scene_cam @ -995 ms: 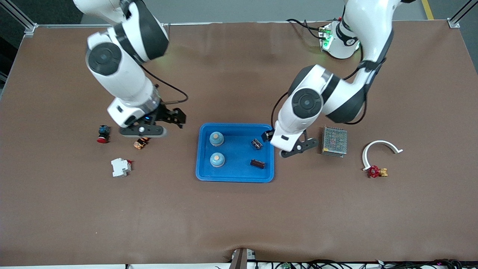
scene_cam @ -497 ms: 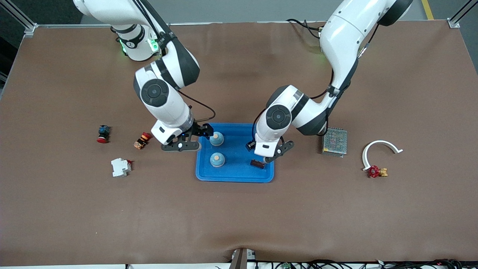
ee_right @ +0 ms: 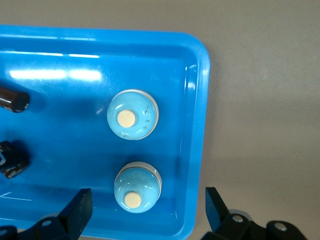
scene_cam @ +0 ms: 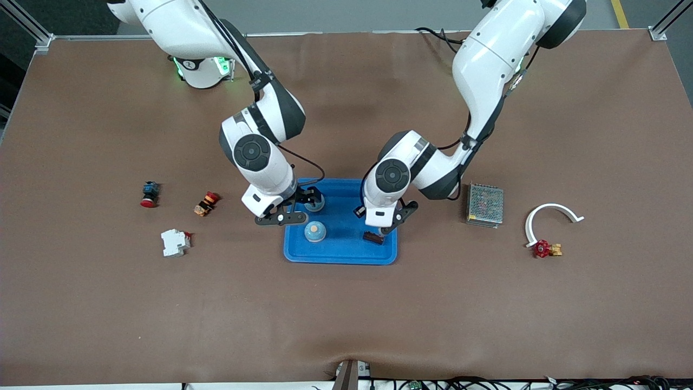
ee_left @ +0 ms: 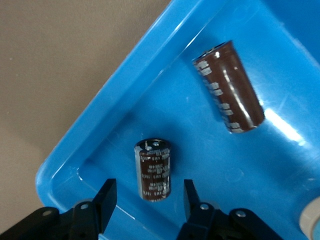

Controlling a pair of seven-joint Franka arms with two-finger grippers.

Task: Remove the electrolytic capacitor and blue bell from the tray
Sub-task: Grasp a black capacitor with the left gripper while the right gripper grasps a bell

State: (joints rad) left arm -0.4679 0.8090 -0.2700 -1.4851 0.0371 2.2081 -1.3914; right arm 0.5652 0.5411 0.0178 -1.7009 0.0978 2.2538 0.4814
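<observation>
From the front view I count one blue tray (scene_cam: 295,254) at mid-table; in it two bells, one (scene_cam: 315,231) in plain sight and the other (scene_cam: 316,204) partly under the right gripper (scene_cam: 303,203), which hangs over the tray's corner toward the right arm's end; I see only one capacitor (scene_cam: 373,238) here, below the left gripper (scene_cam: 387,226). Outside the tray lie a red button (scene_cam: 149,194), an orange switch (scene_cam: 206,203), a white breaker (scene_cam: 174,242), a mesh power supply (scene_cam: 484,204), a white curved bracket (scene_cam: 552,215) and a red valve (scene_cam: 544,249).

In the left wrist view I count two capacitors, both lying in the tray (ee_left: 125,100); the nearer capacitor (ee_left: 154,169) sits between the fingers (ee_left: 106,197), which stand apart, not touching it; the second capacitor (ee_left: 229,86) lies apart.

In the right wrist view, two bells stand in the tray (ee_right: 197,125); one bell (ee_right: 137,188) lies between the wide-spread fingers (ee_right: 80,207); the other bell (ee_right: 133,114) stands beside it.
</observation>
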